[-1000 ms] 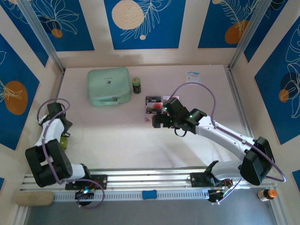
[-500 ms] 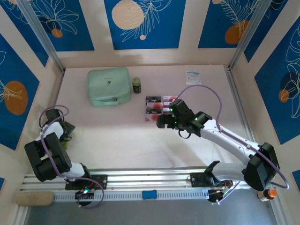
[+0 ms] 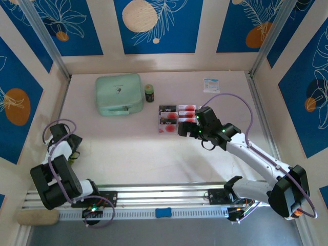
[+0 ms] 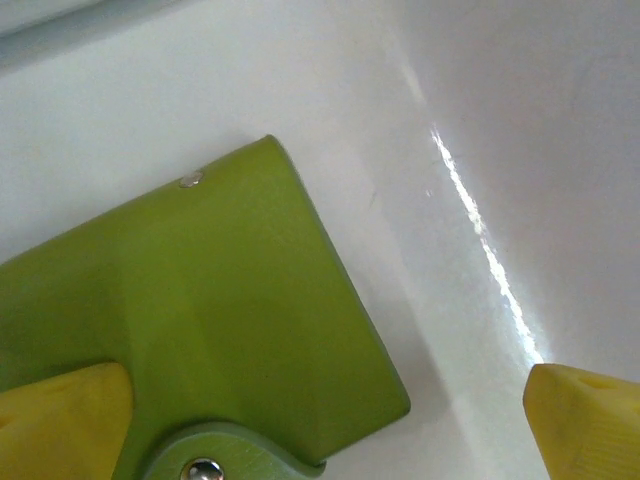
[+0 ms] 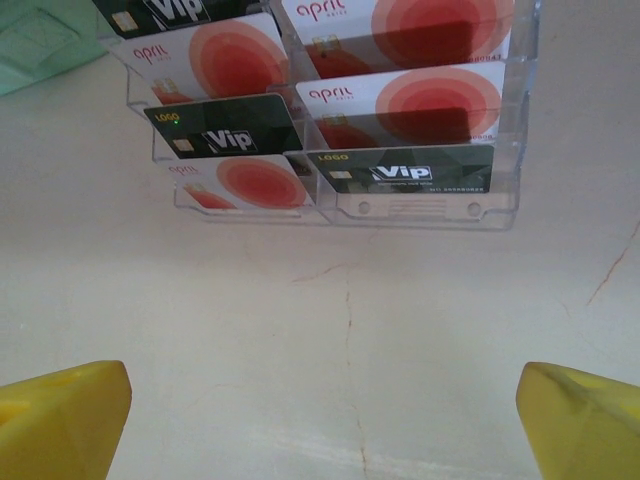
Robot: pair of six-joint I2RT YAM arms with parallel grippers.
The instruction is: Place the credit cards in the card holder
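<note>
1. My right gripper (image 5: 320, 420): fingers wide and empty, facing the cards (image 5: 405, 100) at 12 o'clock. They stand tiered in a clear tray (image 5: 420, 208), top edges exposed for pinching.
2. My left gripper (image 4: 320, 430): fingers wide, over the folded holder (image 4: 230, 300) at the table's (image 3: 128, 148) 9 o'clock edge, likely to steady it.

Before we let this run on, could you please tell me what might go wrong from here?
1. The credit cards overlap in tiers in the clear tray, so the open right gripper may pinch two at once or drag the tray.
2. The card holder looks folded shut, so the open left gripper may just push it across the table rather than open it.
</note>
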